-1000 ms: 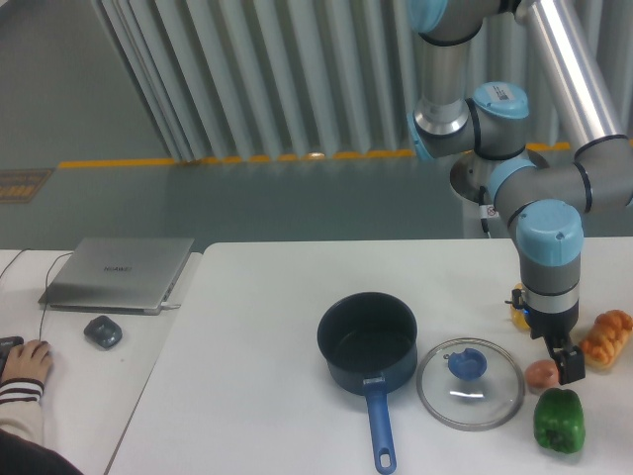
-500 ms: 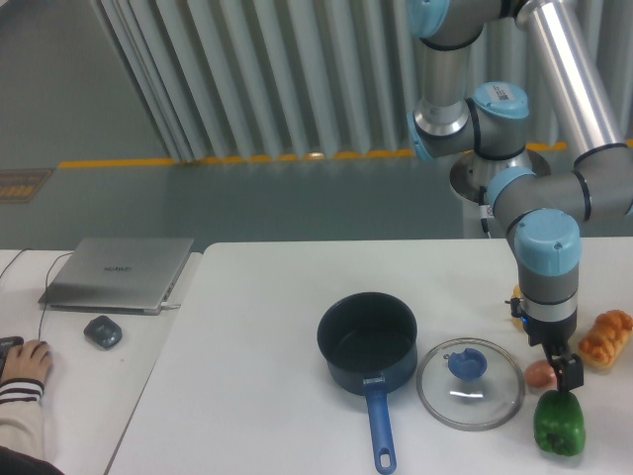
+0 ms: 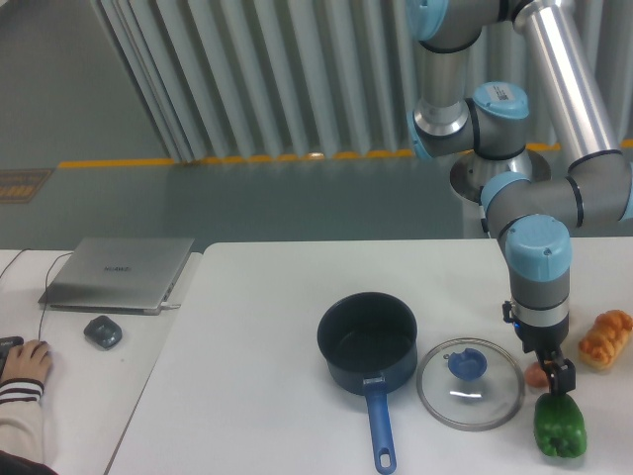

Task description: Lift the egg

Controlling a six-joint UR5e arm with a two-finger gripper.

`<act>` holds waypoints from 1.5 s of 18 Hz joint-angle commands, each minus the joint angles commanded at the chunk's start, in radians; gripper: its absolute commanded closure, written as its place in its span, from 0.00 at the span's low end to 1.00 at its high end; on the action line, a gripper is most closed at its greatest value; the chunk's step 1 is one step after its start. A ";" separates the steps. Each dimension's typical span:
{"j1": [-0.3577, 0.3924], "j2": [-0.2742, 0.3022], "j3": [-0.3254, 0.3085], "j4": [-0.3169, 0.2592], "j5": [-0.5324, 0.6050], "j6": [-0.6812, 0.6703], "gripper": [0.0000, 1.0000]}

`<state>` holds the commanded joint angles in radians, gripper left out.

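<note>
The egg [image 3: 535, 374] is a small pinkish-tan oval on the white table [image 3: 277, 327], between the glass lid [image 3: 469, 383] and the green pepper [image 3: 560, 427]. My gripper [image 3: 552, 376] points straight down and sits low at the egg's right side. Its dark fingers [image 3: 559, 378] cover the egg's right part. The fingers look open and hold nothing. The egg rests on the table.
A dark blue pot [image 3: 367, 339] with a blue handle stands left of the lid. An orange-brown bread-like item [image 3: 605, 338] lies at the right edge. A laptop [image 3: 119, 273], a mouse [image 3: 103, 332] and a person's hand [image 3: 24, 361] are at the far left.
My gripper has moved left and slightly down, from beside the bread-like item to right against the egg. The egg is now partly covered.
</note>
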<state>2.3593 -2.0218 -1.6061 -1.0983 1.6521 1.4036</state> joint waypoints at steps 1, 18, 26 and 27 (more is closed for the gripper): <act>0.000 0.000 0.002 0.000 0.000 0.002 0.13; 0.000 0.005 0.000 0.003 0.002 0.009 0.46; 0.000 0.005 0.002 0.002 0.002 0.006 0.58; 0.000 0.005 0.006 0.000 0.000 0.005 0.58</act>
<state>2.3593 -2.0172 -1.6000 -1.0983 1.6521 1.4082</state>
